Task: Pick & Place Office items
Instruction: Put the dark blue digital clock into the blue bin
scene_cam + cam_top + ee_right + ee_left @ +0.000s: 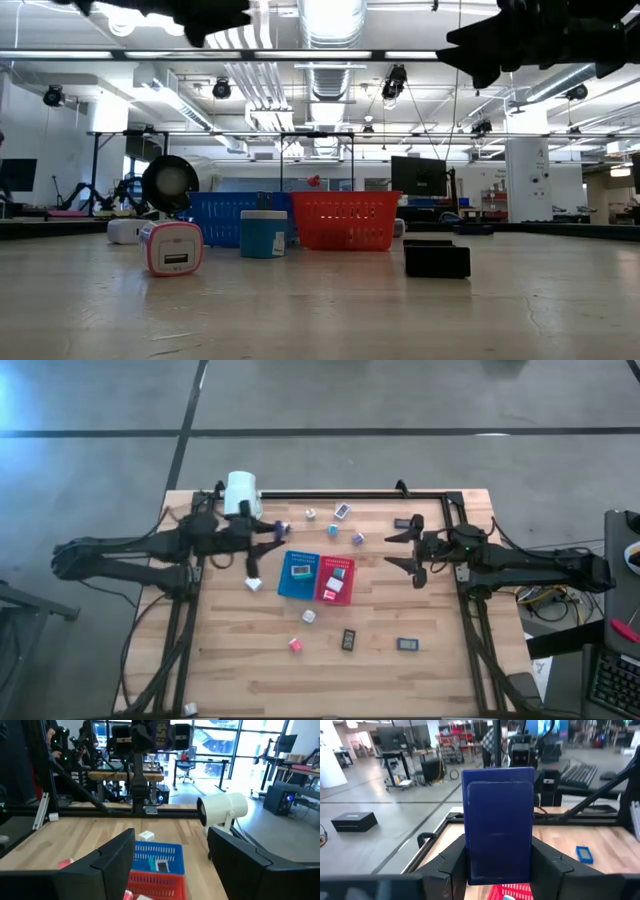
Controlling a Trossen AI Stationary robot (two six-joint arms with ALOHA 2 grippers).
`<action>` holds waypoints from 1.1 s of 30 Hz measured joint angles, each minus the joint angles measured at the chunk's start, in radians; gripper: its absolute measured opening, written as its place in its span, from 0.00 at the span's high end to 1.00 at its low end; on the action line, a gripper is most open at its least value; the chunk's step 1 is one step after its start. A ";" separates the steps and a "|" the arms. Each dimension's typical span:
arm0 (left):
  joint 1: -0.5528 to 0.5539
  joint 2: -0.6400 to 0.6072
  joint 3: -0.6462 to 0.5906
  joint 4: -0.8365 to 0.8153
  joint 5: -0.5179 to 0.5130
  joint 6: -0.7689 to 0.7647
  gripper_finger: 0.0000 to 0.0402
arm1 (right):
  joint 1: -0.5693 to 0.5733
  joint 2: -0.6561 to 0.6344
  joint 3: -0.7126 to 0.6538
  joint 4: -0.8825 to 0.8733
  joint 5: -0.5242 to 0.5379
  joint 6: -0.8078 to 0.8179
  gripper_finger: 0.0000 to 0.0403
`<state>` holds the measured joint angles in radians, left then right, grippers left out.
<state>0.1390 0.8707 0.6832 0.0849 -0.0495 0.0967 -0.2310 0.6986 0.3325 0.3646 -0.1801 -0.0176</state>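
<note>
High view, left hand clamping blue item, right hand spread wide.

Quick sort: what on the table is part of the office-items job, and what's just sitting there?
Job:
- dark blue flat item, held in the left gripper
- pink cube
- white cube
- dark rectangle
- blue tray and red tray, items inside
- right gripper, open, empty

Lying about:
- white cylinder

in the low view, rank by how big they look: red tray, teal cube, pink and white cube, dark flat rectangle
1. red tray
2-4. unsure: pink and white cube, teal cube and dark flat rectangle look alike in size, at different depths.
</note>
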 joint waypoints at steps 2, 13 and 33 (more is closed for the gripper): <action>0.000 -0.076 -0.062 0.014 -0.001 -0.012 0.62 | 0.000 -0.018 -0.004 -0.015 0.017 0.000 0.44; 0.000 -0.445 -0.298 0.034 -0.020 -0.083 0.62 | 0.000 -0.208 -0.098 -0.051 0.053 -0.013 0.68; 0.000 -0.765 -0.429 -0.057 -0.030 -0.096 0.62 | -0.001 -0.697 -0.169 -0.317 0.049 -0.019 0.98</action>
<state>0.1390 0.1053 0.2539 0.0274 -0.0798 0.0007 -0.2317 0.0018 0.1638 0.0473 -0.1310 -0.0363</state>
